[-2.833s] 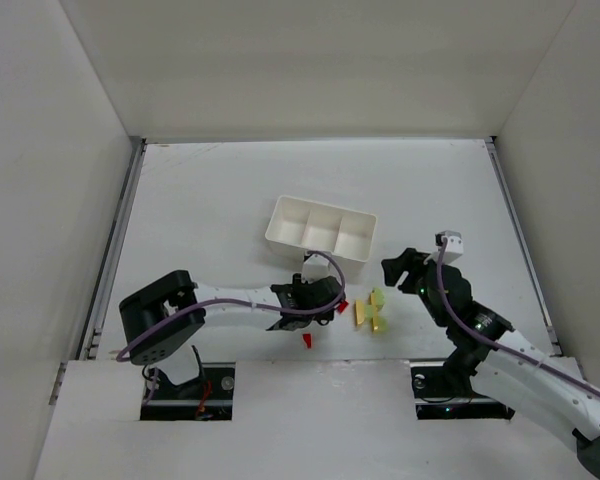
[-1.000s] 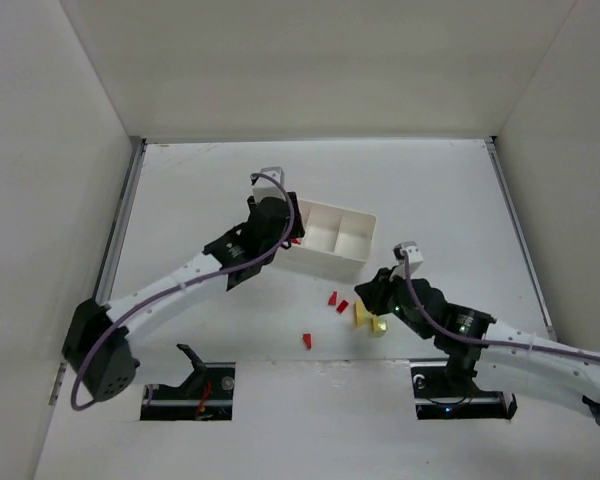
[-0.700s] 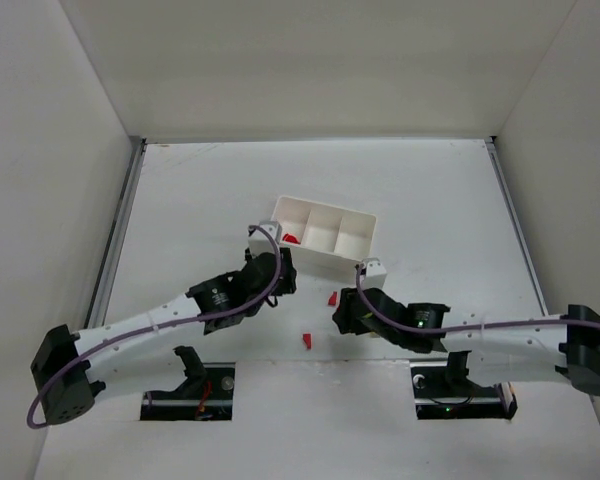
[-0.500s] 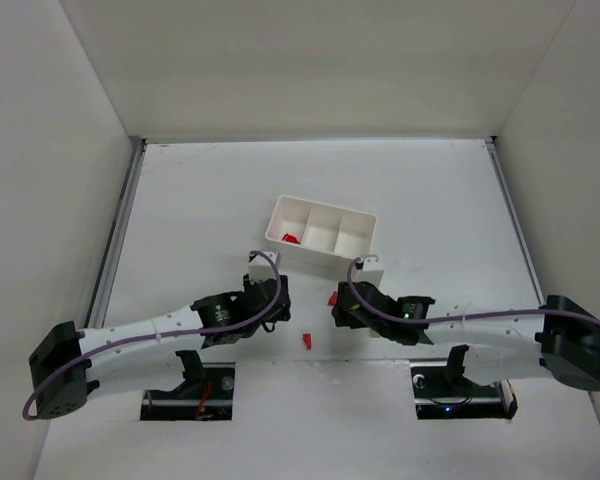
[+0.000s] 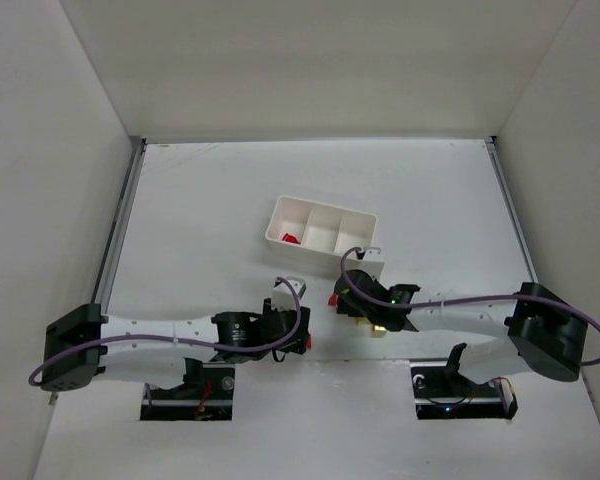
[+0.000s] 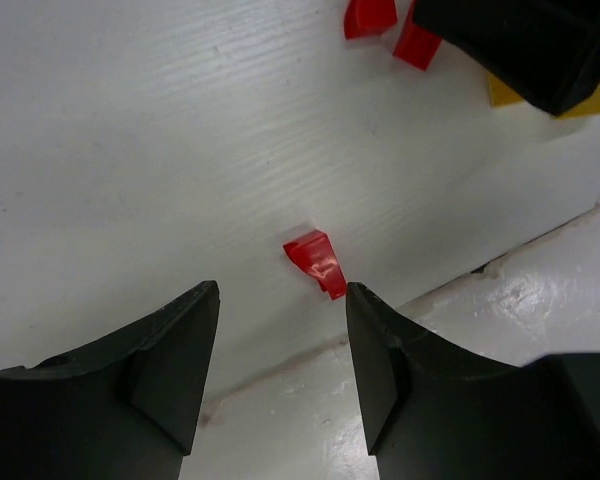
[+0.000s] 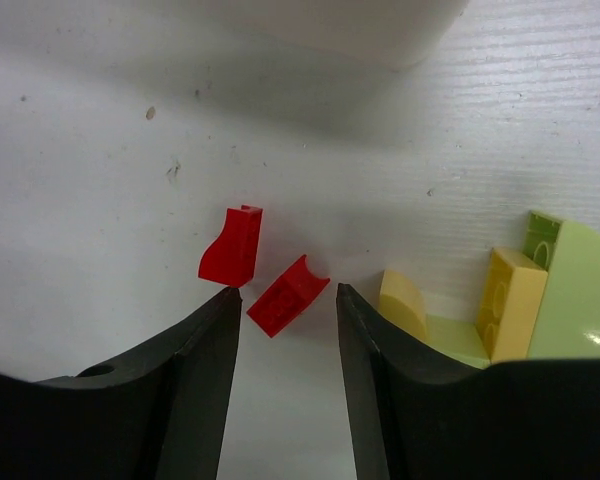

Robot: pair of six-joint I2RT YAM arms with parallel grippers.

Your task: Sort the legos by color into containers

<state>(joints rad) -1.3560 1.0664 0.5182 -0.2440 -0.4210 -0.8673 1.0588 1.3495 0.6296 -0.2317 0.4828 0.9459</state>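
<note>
Now the left tool [image 6: 280, 295], empty and open, hovers over a lone red brick [image 6: 315, 262] near the worktop [image 6: 130, 120] edge, while the right tool [image 7: 287, 295], likewise empty and open, straddles a second red brick [image 7: 288, 293] short of the tray [image 5: 310, 247]; closing may clip its red neighbour [image 7: 232, 246] and skew the grip.

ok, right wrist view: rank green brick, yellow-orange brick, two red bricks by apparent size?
1. green brick, partly cut off by the frame edge
2. yellow-orange brick
3. upper red brick and lower red brick: look alike, not ranked
</note>
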